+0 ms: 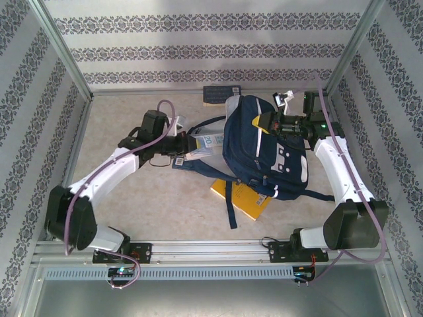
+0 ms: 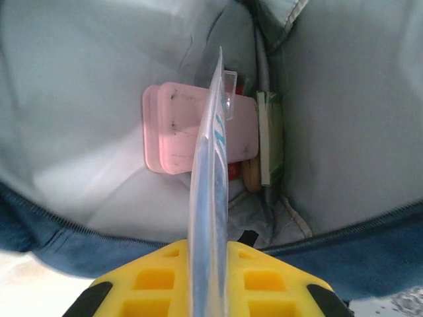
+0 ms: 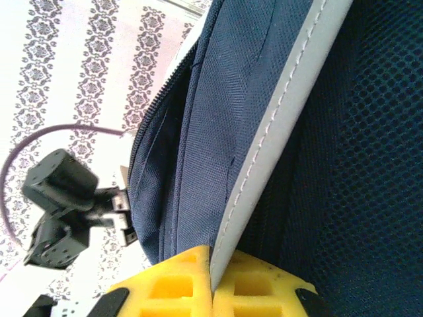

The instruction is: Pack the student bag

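Note:
The student bag, navy blue with white patches, lies at the table's middle right with its mouth facing left. My left gripper is at that mouth, shut on a clear plastic pouch with blue print. In the left wrist view the pouch stands edge-on between the yellow fingertips and reaches into the grey-lined inside. A pink block and a green-edged item lie in there. My right gripper is at the bag's far top. Its yellow fingers are shut on a grey trim strip of the bag.
A yellow book lies partly under the bag's near side. A dark flat item rests at the back wall. Dark straps trail toward the near edge. Patterned walls and metal frame posts close in the table on three sides.

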You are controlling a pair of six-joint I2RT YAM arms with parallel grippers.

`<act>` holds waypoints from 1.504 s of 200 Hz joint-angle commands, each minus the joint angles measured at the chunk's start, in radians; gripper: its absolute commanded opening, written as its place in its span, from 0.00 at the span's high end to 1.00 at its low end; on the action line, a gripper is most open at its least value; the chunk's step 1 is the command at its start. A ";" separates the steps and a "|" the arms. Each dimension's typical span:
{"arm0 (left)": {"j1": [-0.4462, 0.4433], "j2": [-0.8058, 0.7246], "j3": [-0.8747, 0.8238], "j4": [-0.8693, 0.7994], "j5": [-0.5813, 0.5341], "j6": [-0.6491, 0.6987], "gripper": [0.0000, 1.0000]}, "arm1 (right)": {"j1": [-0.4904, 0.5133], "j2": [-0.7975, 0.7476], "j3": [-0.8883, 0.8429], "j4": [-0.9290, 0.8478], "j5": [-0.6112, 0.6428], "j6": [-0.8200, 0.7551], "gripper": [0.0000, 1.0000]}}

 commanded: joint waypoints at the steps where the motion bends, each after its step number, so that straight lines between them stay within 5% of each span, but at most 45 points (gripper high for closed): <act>1: -0.008 0.064 0.042 0.138 0.131 -0.088 1.00 | -0.011 -0.051 0.035 0.142 -0.123 -0.004 1.00; 56: -0.118 0.306 0.163 0.300 0.186 -0.206 1.00 | -0.010 -0.042 0.009 0.222 -0.134 0.069 1.00; 93: -0.198 0.508 0.353 0.245 0.205 -0.202 0.99 | -0.006 -0.037 0.009 0.252 -0.130 0.098 1.00; 122: -0.235 0.621 0.482 0.156 0.173 -0.174 0.85 | -0.003 -0.039 0.009 0.244 -0.105 0.096 1.00; 138: -0.246 0.643 0.509 0.151 0.168 -0.176 0.64 | -0.004 -0.039 0.011 0.229 -0.084 0.091 1.00; 159: -0.242 0.615 0.504 0.141 0.141 -0.161 0.40 | -0.006 -0.046 0.029 0.146 -0.010 0.026 1.00; 189: -0.200 0.514 0.471 0.082 0.090 -0.106 0.28 | -0.030 -0.064 0.067 0.012 0.174 -0.065 1.00; 252: -0.087 0.226 0.351 -0.098 -0.008 0.047 0.24 | -0.148 -0.088 0.137 -0.114 0.468 -0.144 1.00; 301: -0.063 0.073 0.301 -0.212 -0.091 0.160 0.24 | -0.210 -0.029 0.375 -0.191 0.450 -0.154 1.00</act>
